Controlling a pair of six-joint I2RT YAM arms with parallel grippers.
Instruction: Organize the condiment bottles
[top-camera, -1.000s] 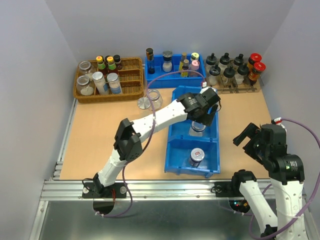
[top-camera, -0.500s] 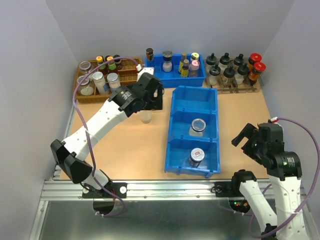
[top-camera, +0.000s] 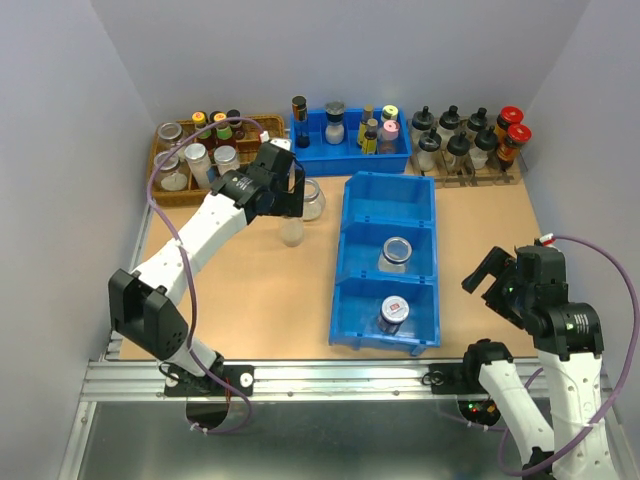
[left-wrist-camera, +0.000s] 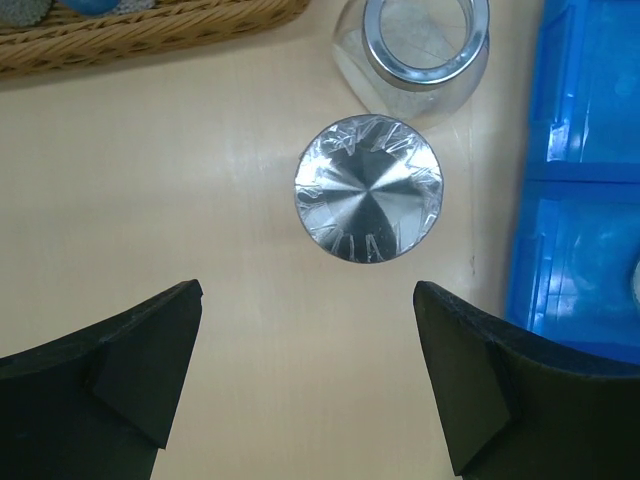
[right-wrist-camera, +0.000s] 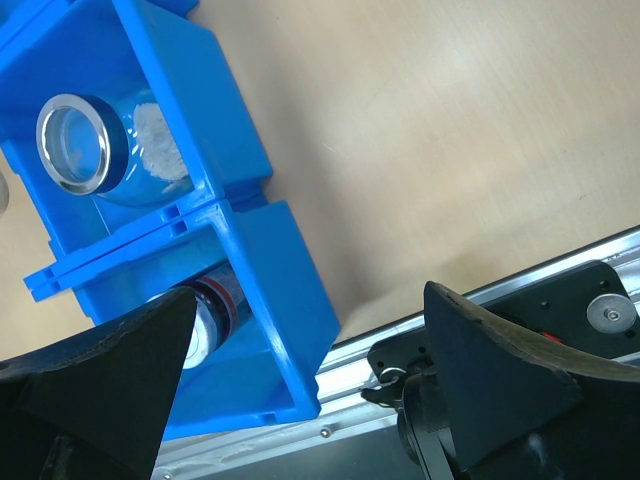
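Two condiment bottles (top-camera: 312, 198) stand on the table (top-camera: 230, 290) beside the blue bin (top-camera: 345, 262), two inside it; left gripper (left-wrist-camera: 307, 295) hangs over the lidded bottle (left-wrist-camera: 368, 188), fingers apart; right gripper (right-wrist-camera: 310, 295) gapes empty.

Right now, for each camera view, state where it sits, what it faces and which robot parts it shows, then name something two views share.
Top external: above and behind the bases, looking down on the table; left arm and right arm show.
Left wrist: on the left arm, looking down at a lidded jar near the wicker basket; its open jaws show.
Right wrist: on the right arm, facing the blue tray; its open jaws show.
Shared: top external and left wrist both show that lidded jar.
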